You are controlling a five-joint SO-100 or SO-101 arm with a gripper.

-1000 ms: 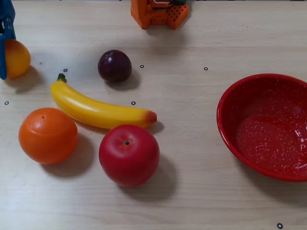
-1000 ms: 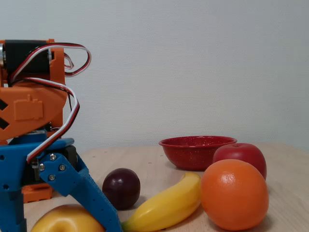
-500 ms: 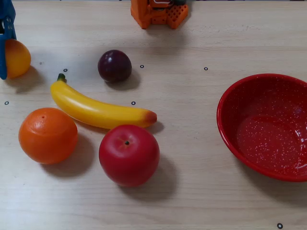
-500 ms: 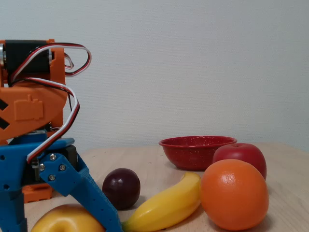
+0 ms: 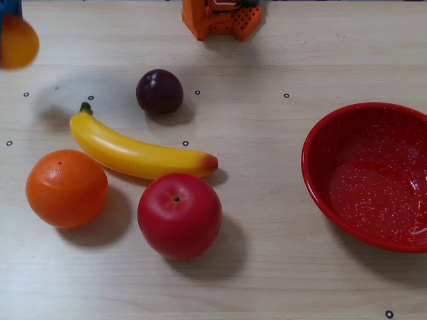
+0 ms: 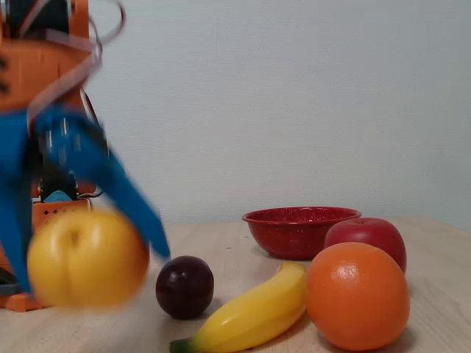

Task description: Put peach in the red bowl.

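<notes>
The yellow-orange peach (image 6: 87, 257) is held between the blue fingers (image 6: 125, 193) of my gripper (image 6: 85, 254), lifted above the table at the left of a fixed view and blurred by motion. In a fixed view from above, the peach (image 5: 17, 41) shows at the top left edge with a bit of blue gripper (image 5: 10, 8) above it. The red bowl (image 5: 370, 175) with white speckles sits empty at the right; it also shows at the back in the low fixed view (image 6: 298, 229).
A plum (image 5: 159, 91), a banana (image 5: 137, 152), an orange (image 5: 67, 188) and a red apple (image 5: 179, 215) lie between the peach and the bowl. The orange arm base (image 5: 220, 19) stands at the table's far edge.
</notes>
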